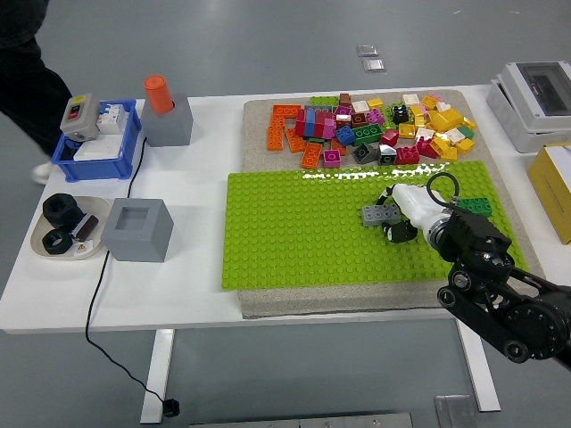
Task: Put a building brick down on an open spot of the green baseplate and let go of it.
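A grey building brick (379, 213) is held just over the right part of the green baseplate (294, 232). My right hand (399, 214) comes in from the lower right and has its white and black fingers shut on the brick's right end. A small green brick (476, 205) sits on the baseplate near its right edge, behind my wrist. A heap of several loose coloured bricks (366, 129) lies on the grey mat beyond the baseplate. My left hand does not show.
A grey block with an orange cylinder (166, 114), a blue bin (98, 143), a hollow grey block (137, 229) and a dish of black parts (67, 227) stand at the left. A white box (540, 98) and a yellow box (555, 183) stand at the right. A person (27, 80) is at the far left.
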Tool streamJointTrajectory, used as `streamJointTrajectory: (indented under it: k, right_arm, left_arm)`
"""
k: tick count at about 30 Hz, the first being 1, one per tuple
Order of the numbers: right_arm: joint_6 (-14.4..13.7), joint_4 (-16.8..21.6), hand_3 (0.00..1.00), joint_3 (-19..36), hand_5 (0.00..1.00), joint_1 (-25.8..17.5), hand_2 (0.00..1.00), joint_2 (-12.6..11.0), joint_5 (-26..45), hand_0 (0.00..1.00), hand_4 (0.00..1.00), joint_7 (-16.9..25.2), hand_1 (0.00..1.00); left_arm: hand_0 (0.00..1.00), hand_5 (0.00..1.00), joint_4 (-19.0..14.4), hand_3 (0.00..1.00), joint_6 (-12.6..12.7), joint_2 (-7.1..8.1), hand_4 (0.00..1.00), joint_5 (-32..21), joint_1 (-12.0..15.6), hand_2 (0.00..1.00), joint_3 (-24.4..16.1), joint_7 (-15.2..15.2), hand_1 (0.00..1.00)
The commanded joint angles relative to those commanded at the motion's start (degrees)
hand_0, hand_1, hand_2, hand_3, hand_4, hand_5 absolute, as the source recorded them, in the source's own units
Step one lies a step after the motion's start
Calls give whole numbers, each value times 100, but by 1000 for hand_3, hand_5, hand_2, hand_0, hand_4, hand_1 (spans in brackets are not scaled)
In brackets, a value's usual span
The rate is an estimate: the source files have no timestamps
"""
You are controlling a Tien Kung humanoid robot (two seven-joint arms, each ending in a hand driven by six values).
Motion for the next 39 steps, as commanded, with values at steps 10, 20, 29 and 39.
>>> streamJointTrajectory:
  k: [10,20,29,39]
  right_arm:
    - [-35,-8,669,26,136,-3,966,0,2,998,701,23,949]
    - [-47,-3,672,56,127,-12,958,3,-13,998,702,45,948]
    - [-66,1,674,118,162,-33,963,-8,-26,998,740,68,947]
    - [-89,-24,674,168,167,-52,964,-16,-23,998,744,98,944]
  left_arm:
    - [608,618,0,830,0,-2,943,-3,-1,646,4,-18,647]
    - [608,616,0,830,0,-2,943,-17,5,645,13,-32,647]
    - [608,617,0,829,-3,-4,944,-33,9,646,19,-43,647]
    - [608,616,0,828,-3,-10,944,-47,17,645,24,-46,646]
